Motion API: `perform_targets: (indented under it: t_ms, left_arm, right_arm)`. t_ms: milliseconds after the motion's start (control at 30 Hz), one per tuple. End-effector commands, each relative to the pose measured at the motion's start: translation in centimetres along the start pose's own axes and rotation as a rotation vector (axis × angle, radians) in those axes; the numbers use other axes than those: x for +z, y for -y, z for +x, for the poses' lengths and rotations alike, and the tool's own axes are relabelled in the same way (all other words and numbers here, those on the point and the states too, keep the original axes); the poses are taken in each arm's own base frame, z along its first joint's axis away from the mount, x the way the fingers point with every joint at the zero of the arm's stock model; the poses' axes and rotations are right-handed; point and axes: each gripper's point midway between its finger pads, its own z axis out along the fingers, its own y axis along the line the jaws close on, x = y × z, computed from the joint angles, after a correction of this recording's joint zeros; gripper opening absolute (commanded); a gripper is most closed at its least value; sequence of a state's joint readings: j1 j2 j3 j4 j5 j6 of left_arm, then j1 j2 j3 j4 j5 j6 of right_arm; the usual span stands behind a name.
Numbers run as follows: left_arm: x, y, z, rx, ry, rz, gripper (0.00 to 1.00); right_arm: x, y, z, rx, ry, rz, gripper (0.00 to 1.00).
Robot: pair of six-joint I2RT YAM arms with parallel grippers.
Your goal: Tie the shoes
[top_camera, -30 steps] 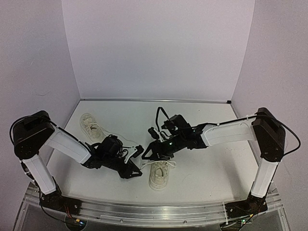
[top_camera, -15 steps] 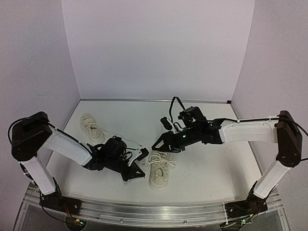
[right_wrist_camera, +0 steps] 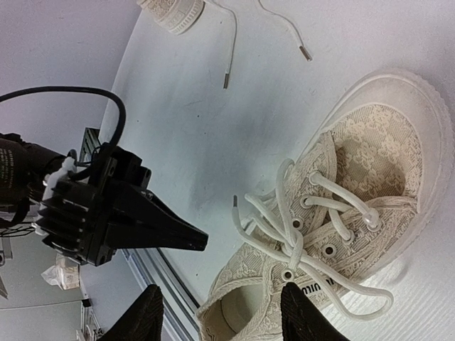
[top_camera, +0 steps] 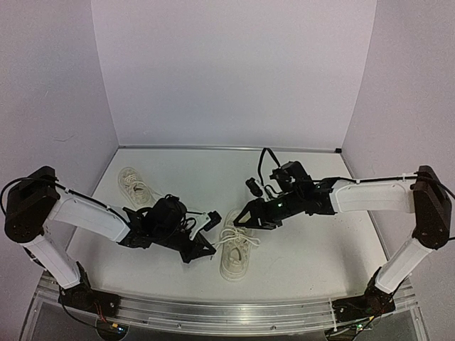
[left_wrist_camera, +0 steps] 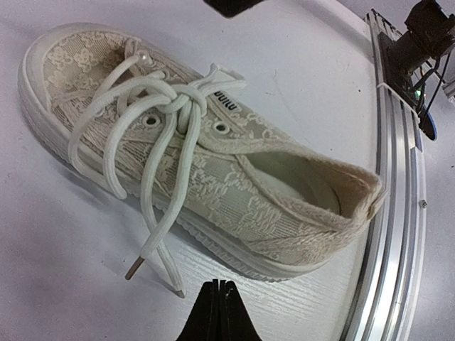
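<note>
1. I see the pair of shoes apart on the white table (top_camera: 313, 249). The near shoe (top_camera: 234, 257) lies between my two arms, its heel towards the aluminium rail (top_camera: 234, 312) and its toe pointing away.
2. The far shoe (top_camera: 134, 183) sits well off to the left, by the side wall. Its two lace ends (right_wrist_camera: 227, 77) trail loose across the table.
3. In the left wrist view the near shoe (left_wrist_camera: 213, 163) is cream lace fabric with a pale rubber sole. Its white laces (left_wrist_camera: 178, 106) are gathered into a knot over the upper eyelets.
4. One loop droops over the side of the shoe towards the toe, and two tips (left_wrist_camera: 133, 272) lie on the table beside the sole. From this angle I cannot say whether it is a finished bow or only a first crossing.
5. My left gripper (top_camera: 205, 249) has its fingers pressed fully together with nothing between them. It sits low, just beside the shoe's left flank, tips aimed at the sole with a strip of bare table between.
6. My right gripper (top_camera: 240, 219) hangs at the toe end of the near shoe. Its fingers (right_wrist_camera: 151, 312) stand roughly half spread and grasp nothing.
7. From the right wrist the near shoe (right_wrist_camera: 355, 213) fills the right side, with the closed left gripper (right_wrist_camera: 174, 238) pointing in from the left.
</note>
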State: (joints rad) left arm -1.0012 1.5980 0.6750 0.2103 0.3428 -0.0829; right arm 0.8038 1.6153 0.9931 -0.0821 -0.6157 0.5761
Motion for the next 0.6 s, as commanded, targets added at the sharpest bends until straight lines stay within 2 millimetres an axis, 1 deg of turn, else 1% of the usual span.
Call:
perform_targets:
  t_ms: [0, 33, 67, 267, 400, 467, 500, 567]
  left_arm:
    - [1.0, -0.6, -0.3, -0.02, -0.011, -0.017, 0.13]
    - [1.1, -1.0, -0.1, -0.023, -0.017, -0.039, 0.21]
    - [1.3, -1.4, 0.1, -0.025, -0.022, -0.059, 0.27]
    - [2.1, -3.1, 1.1, -0.018, -0.044, -0.132, 0.31]
    - [2.8, -3.7, 1.6, -0.014, -0.059, -0.148, 0.34]
    - [3.2, -3.4, 1.7, -0.007, -0.065, -0.123, 0.32]
    - [3.4, -3.1, 1.7, -0.005, -0.068, -0.103, 0.28]
    - [3.4, -2.1, 1.3, 0.002, -0.063, -0.056, 0.16]
  right_arm:
    - [-0.9, -0.5, -0.5, -0.025, 0.028, -0.01, 0.53]
    - [-0.9, -0.5, -0.5, -0.024, 0.028, -0.01, 0.53]
    - [-1.0, -0.6, -0.5, -0.024, 0.028, -0.01, 0.54]
    - [-1.1, -0.6, -0.4, -0.023, 0.028, -0.01, 0.54]
    - [-1.0, -0.5, -0.3, -0.022, 0.025, -0.008, 0.54]
    - [-1.0, -0.4, -0.2, -0.022, 0.024, -0.006, 0.54]
    - [-1.0, -0.4, -0.2, -0.023, 0.024, -0.006, 0.54]
    - [-1.0, -0.3, -0.2, -0.021, 0.022, -0.005, 0.54]
